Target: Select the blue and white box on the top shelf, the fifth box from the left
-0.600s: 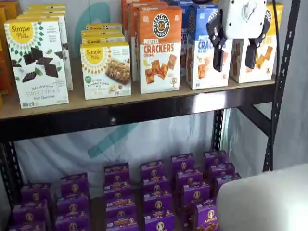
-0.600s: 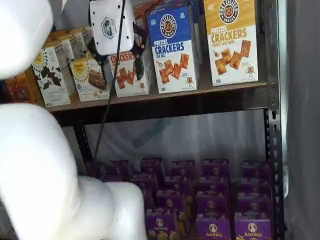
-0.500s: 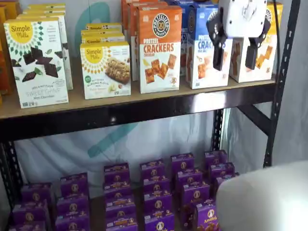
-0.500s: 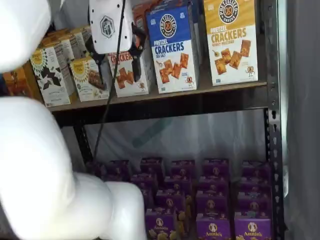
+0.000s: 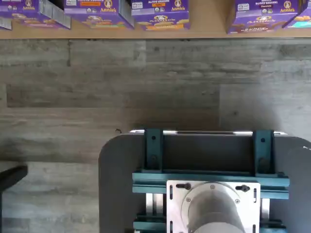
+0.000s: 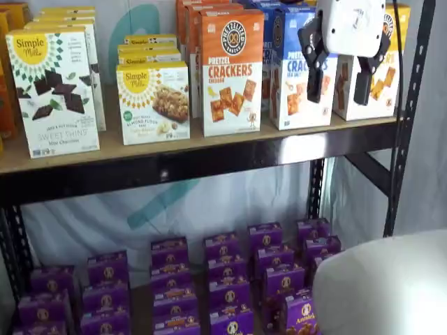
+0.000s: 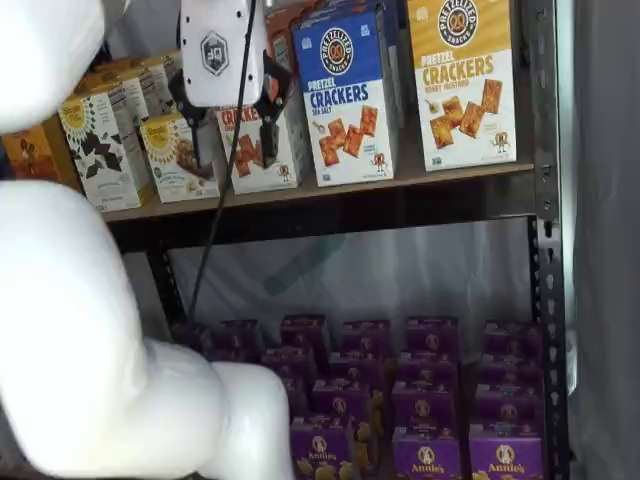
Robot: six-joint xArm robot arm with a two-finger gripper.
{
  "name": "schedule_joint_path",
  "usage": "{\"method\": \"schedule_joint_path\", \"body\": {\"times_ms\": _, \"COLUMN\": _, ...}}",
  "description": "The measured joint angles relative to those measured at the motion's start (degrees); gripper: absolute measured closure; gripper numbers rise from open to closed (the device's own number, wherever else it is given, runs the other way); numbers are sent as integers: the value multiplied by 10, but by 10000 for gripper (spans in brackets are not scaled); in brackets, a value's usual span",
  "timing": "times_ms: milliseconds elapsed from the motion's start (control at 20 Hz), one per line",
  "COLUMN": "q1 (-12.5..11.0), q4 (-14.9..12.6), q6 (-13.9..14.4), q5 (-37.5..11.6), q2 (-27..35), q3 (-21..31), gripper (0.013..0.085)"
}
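The blue and white box [image 6: 297,84] stands on the top shelf [image 6: 209,159] between an orange-and-white Cheddar box [image 6: 232,70] and a yellow-topped cracker box [image 6: 385,84]. It also shows in a shelf view [image 7: 345,95] on the shelf [image 7: 330,205]. My gripper [image 6: 339,89] hangs in front of the shelf, empty, with a plain gap between its black fingers. Its left finger [image 6: 314,77] overlaps the blue box's right part. In a shelf view the gripper [image 7: 230,150] shows left of the blue box, over the Cheddar box. The wrist view shows no fingers.
Simple Mills boxes [image 6: 52,91] fill the shelf's left part. Small purple boxes [image 6: 230,279] lie on the low level and show in the wrist view [image 5: 160,9] beyond grey floor. Black uprights [image 6: 408,118] flank the shelf. My white arm [image 7: 90,330] fills one view's left side.
The gripper has shifted only slightly in front of the top shelf and stays open and empty. The white arm has moved a little. No box has moved.
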Motion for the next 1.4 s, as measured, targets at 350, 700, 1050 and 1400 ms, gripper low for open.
{"method": "schedule_joint_path", "body": {"times_ms": 350, "q1": 12, "q4": -20, "q6": 0, "q5": -36, "q2": -12, "q3": 14, "gripper": 130}}
{"method": "schedule_joint_path", "body": {"times_ms": 700, "q1": 25, "q4": -45, "q6": 0, "q5": -62, "q2": -14, "q3": 21, "gripper": 130}}
{"method": "schedule_joint_path", "body": {"times_ms": 1050, "q1": 38, "q4": -69, "q6": 4, "q5": -122, "q2": -12, "q3": 27, "gripper": 130}}
{"method": "schedule_joint_path", "body": {"times_ms": 1400, "q1": 33, "q4": -83, "q6": -3, "q5": -180, "q2": 27, "q3": -2, "gripper": 130}}
